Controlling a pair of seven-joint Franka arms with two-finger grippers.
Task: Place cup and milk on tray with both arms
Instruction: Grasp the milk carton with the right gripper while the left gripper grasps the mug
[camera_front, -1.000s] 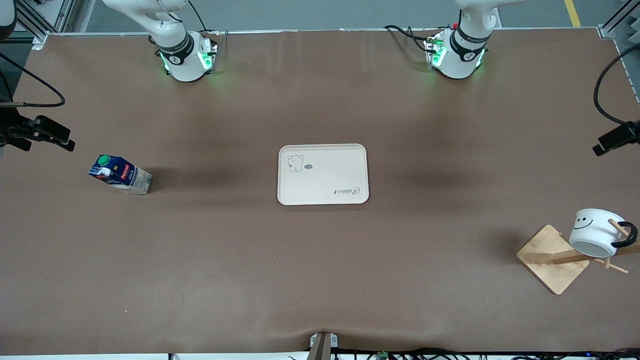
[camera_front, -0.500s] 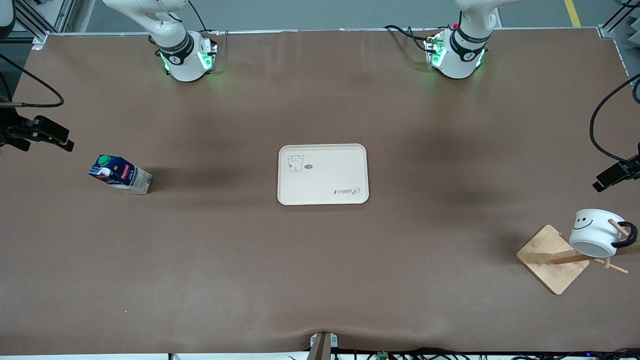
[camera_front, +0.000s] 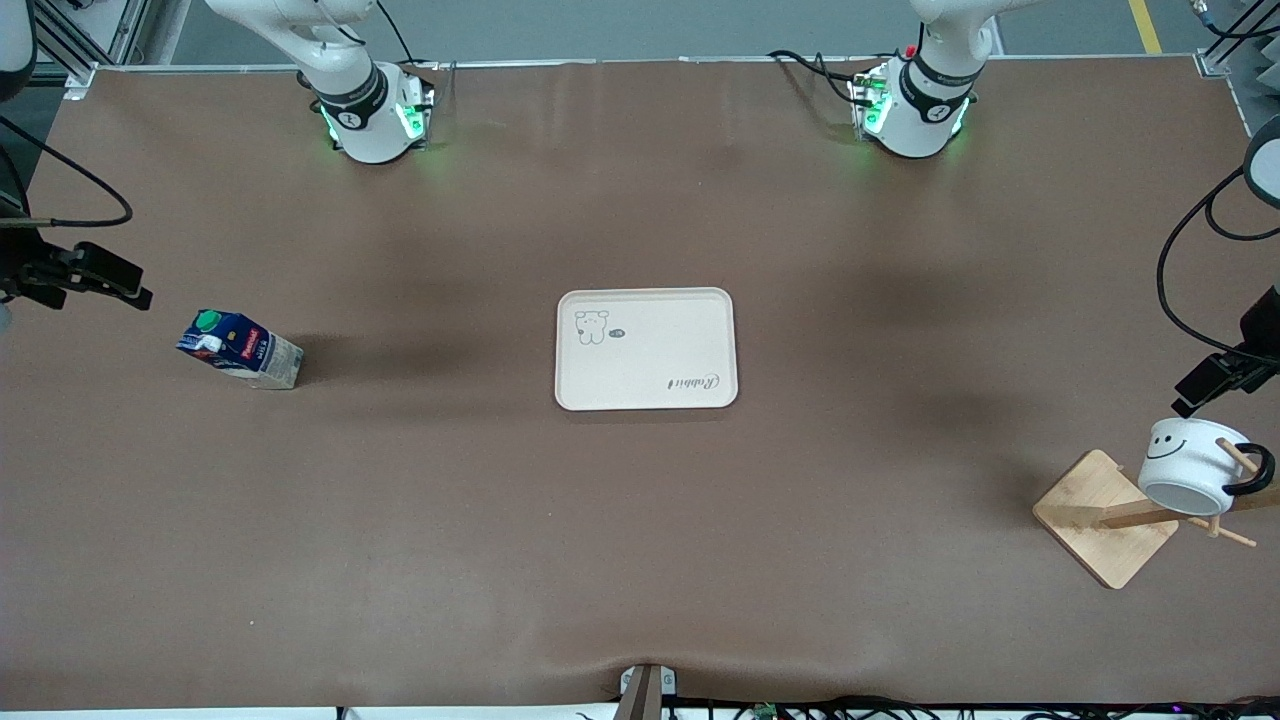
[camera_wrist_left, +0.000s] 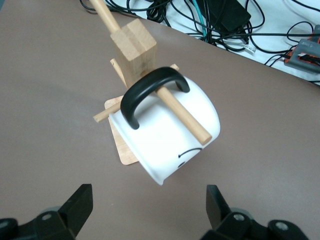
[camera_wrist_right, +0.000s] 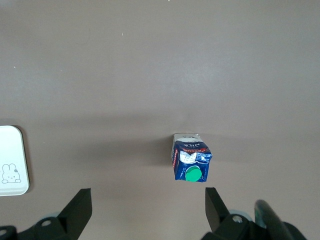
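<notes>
The cup (camera_front: 1186, 463) hangs tilted by its black handle (camera_wrist_left: 148, 93) on a peg (camera_wrist_left: 176, 109) of a wooden stand (camera_front: 1108, 517) at the left arm's end of the surface (camera_front: 640, 540), nearer to the front camera than the tray (camera_front: 646, 349). In the left wrist view the peg runs through the handle loop, and the cup's open mouth faces down toward the stand's square base (camera_wrist_left: 121, 143); part of the drawn smile shows on its side.

The milk (camera_front: 238, 347) stands on the surface at the right arm's end, well apart from the tray, about as near to the front camera as the tray is. From the high front camera it appears to lean, with its green cap (camera_front: 208, 320) toward the edge of the surface. In the right wrist view it is seen from above, cap up.

The tray lies flat in the middle of the surface, bare, with a small animal drawing (camera_front: 591, 325) in one corner and lettering (camera_front: 695, 383) in the corner diagonal to it.

The left gripper (camera_wrist_left: 148, 207) is over the surface just beside the cup, its fingers (camera_wrist_left: 80, 201) spread wide and holding nothing. The right gripper (camera_wrist_right: 148, 207) hangs over the surface near the milk, its fingers (camera_wrist_right: 78, 204) likewise spread apart and holding nothing.
</notes>
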